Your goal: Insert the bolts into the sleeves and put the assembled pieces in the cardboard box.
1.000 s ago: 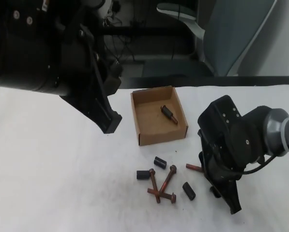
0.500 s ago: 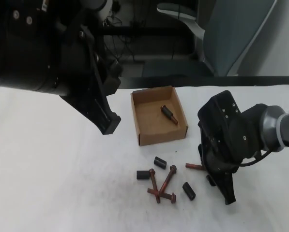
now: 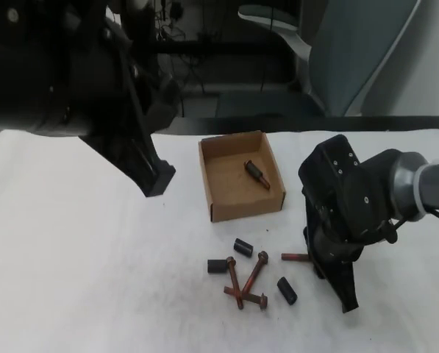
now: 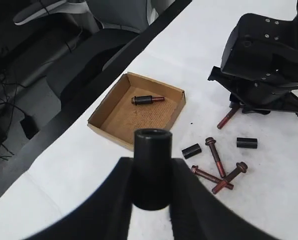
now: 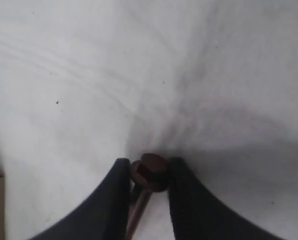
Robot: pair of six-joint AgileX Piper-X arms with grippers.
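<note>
My left gripper (image 4: 151,172) is shut on a black sleeve (image 4: 150,150), held upright high above the bench's left side; this arm fills the upper left of the high view (image 3: 157,179). The cardboard box (image 3: 223,207) holds one assembled piece (image 3: 257,173). In front of the box lie three loose sleeves (image 3: 243,246) (image 3: 217,265) (image 3: 287,290) and crossed rusty bolts (image 3: 245,283). My right gripper (image 5: 149,167) is down on the cloth, its fingers closed against the head of a bolt (image 5: 149,172) that lies right of the pile (image 3: 295,257).
A white cloth (image 3: 94,279) covers the bench, with bare room on the left and at the front. The bench's far edge runs behind the box. A chair (image 3: 351,51) stands beyond it.
My right gripper has shifted toward the box and settled over the bolt's head. The left arm has drawn back and up a little.
</note>
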